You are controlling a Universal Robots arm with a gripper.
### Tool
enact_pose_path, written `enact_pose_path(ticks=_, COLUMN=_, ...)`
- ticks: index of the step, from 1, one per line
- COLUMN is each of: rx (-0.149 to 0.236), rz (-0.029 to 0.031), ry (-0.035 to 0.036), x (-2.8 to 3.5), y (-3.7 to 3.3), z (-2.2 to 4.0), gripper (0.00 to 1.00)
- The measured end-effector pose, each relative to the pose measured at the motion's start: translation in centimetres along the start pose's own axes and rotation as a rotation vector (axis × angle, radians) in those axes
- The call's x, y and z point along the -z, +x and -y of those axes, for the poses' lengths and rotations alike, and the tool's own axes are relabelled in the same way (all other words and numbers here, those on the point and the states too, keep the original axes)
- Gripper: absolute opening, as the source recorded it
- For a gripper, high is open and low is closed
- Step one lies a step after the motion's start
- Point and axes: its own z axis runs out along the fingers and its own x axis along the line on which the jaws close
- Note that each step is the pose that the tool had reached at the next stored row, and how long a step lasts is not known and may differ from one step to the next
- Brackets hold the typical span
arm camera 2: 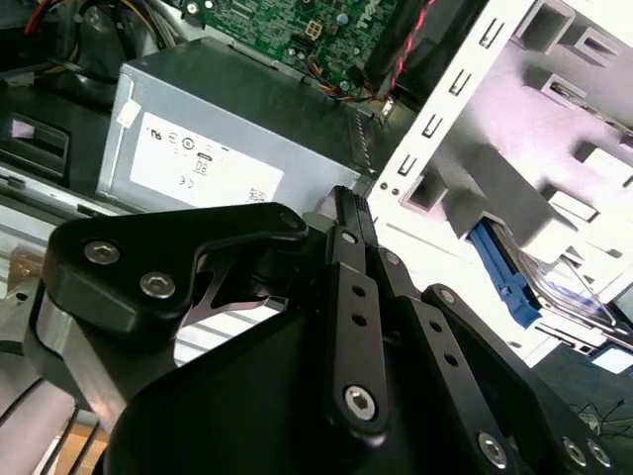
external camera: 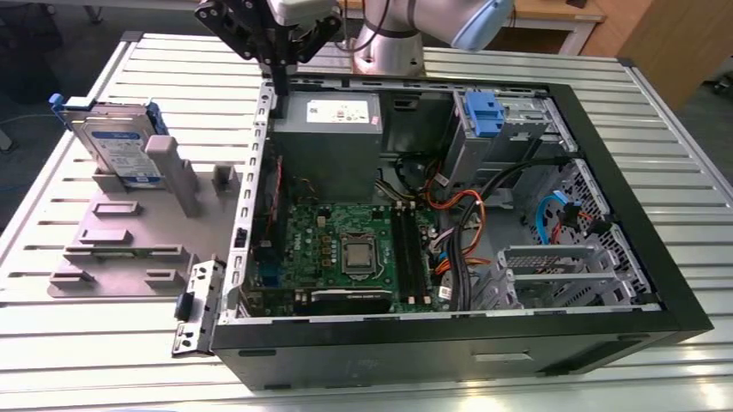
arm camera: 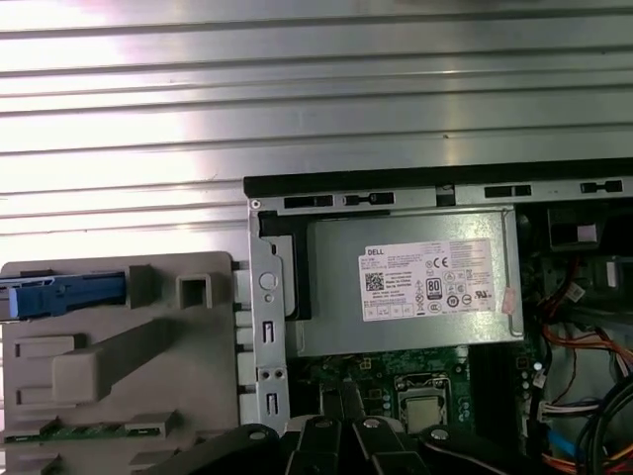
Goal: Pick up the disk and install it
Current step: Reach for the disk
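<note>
A ribbed metal table (external camera: 675,129) stands near wooden furniture (external camera: 658,43).

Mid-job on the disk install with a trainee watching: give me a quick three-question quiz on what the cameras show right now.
1. True or false: the gripper is holding the disk.
2. Where is the disk? A) in a drive bay; B) standing on edge in the grey fixture, at the exterior view's left of the case; C) flat on the motherboard.
3. In the first wrist view, which grey box with a white sticker sits just inside the case's rim?
Key: 1 false; 2 B; 3 the power supply.
</note>
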Motion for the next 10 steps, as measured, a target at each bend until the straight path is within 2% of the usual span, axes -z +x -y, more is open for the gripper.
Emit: enact_pose_path(ticks=10, rx=0.000, rz=0.0000, ry=-0.0006, x=0.02, y=2.17, z=0.24, gripper=0.11)
